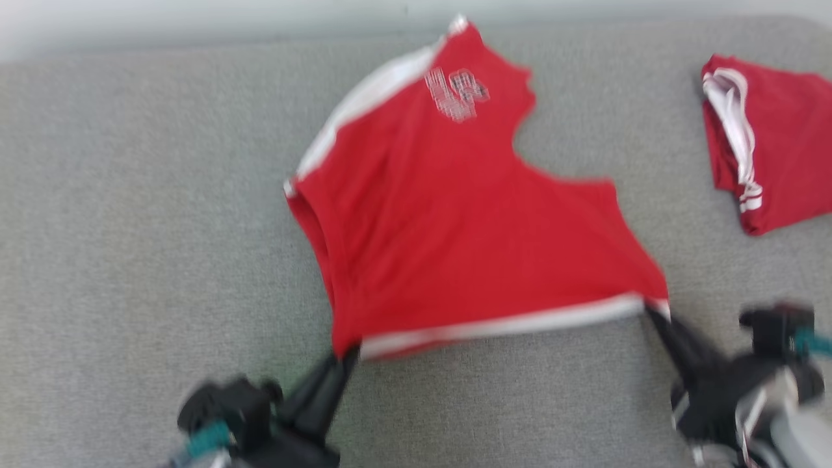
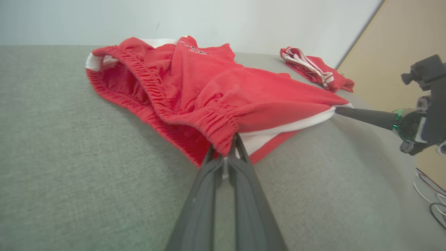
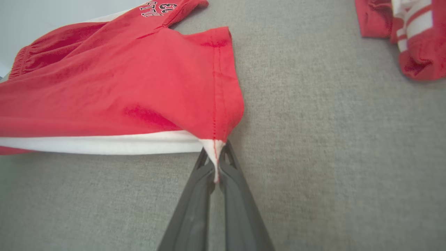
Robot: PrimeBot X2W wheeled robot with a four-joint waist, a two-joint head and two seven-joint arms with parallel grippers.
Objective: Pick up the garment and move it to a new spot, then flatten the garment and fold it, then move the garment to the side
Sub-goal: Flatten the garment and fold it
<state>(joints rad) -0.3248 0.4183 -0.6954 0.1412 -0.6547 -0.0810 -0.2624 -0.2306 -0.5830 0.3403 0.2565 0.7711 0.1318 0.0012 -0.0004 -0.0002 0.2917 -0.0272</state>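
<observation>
**A:** ok so where's the garment sitting, and why are both arms on it?

**B:** the red cloth shorts (image 1: 455, 227) are spread over the middle of the grey woven surface (image 1: 130, 227), with the white printed lettering (image 1: 457, 93) out at the far end. The near edge is the side with the long white stripe (image 1: 507, 323), and each arm has one end of that edge. The left gripper (image 1: 350, 352) is pinched tight on the near-left corner, right where the ruched elastic waistband (image 2: 153, 94) ends. The right gripper (image 1: 650, 311) is clamped on the near-right corner, at the leg hem. In both wrist views the fingers are closed with only a fold of cloth between them

**A:** why the corners and not the middle?

**B:** my guess is it's about tension. With the two ends held apart, the stripe runs straight between the grippers, so that whole edge is pulled flat. The near edge looks raised a little off the surface while the far part rests on it, so any pull toward the near side would probably smooth the rest out. To me it reads as the moving or flattening part, not the fold

**A:** and the other red thing?

**B:** that's a folded red-and-white garment (image 1: 773, 143) at the far right, well apart from the shorts and not touched by either arm. Looks like a "done" spot to me. The waistband is open and bunched on the left, so that side needs the most smoothing
</observation>
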